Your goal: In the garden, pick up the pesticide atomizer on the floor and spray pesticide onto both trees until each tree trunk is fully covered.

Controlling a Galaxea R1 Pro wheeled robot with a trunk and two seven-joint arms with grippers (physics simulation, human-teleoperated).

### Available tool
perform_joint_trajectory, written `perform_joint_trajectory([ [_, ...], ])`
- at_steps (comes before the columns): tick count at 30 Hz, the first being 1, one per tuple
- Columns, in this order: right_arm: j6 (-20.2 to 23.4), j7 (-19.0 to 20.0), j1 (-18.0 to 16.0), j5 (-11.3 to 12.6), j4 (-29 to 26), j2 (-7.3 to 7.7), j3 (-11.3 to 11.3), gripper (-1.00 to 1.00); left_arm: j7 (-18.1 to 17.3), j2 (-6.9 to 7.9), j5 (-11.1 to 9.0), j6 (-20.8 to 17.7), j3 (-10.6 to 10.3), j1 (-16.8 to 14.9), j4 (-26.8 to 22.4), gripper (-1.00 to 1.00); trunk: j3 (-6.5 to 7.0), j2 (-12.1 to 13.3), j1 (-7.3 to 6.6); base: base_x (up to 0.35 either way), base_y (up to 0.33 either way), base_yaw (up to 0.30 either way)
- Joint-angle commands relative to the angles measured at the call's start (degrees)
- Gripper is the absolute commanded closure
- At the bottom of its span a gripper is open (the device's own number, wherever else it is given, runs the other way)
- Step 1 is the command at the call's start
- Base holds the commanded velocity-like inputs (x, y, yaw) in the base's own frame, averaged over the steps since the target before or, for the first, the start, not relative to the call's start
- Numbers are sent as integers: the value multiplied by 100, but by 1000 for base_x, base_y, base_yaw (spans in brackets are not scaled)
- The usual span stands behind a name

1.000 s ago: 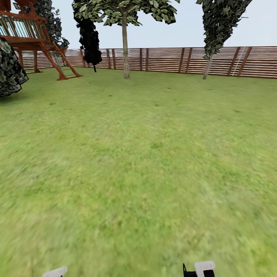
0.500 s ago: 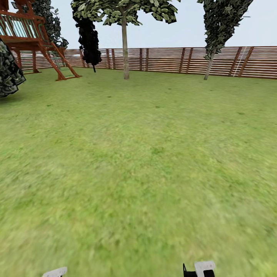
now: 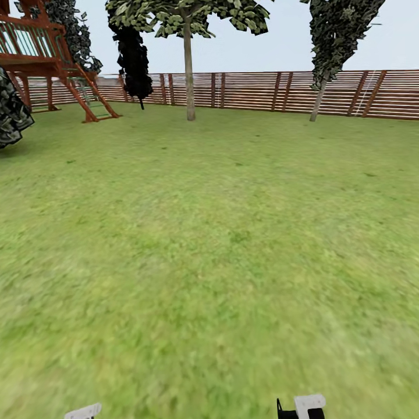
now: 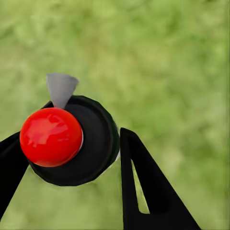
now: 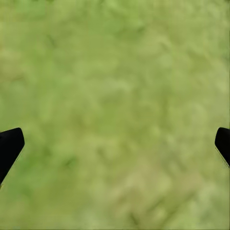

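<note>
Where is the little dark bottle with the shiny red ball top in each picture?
Left wrist view: the dark spray bottle with a red top sits between the left gripper's black fingers.
Head view: green lawn and a pale-trunked tree far ahead.
Right wrist view: the open right gripper over grass.
Shared landmark: the green lawn.

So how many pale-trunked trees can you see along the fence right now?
2: one tree stands left of center before the wooden fence, the other tree leans at the right. More may lie outside the view.
</note>
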State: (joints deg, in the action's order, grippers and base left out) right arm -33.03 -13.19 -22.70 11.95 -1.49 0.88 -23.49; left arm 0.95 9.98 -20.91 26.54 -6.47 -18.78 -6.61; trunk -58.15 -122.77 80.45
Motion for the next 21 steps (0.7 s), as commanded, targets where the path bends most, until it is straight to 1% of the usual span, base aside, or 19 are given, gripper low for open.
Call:
perform_joint_trajectory([
  [1, -11, -17, -3, 44, -1, 0, -51, -100, 7, -1, -44, 18, -47, -2, 2, 100, -5, -1, 3, 339, 0, 0],
  [21, -11, -17, -3, 44, -1, 0, -51, -100, 10, 4, -45, 18, -47, -2, 2, 100, -5, -1, 3, 339, 0, 0],
])
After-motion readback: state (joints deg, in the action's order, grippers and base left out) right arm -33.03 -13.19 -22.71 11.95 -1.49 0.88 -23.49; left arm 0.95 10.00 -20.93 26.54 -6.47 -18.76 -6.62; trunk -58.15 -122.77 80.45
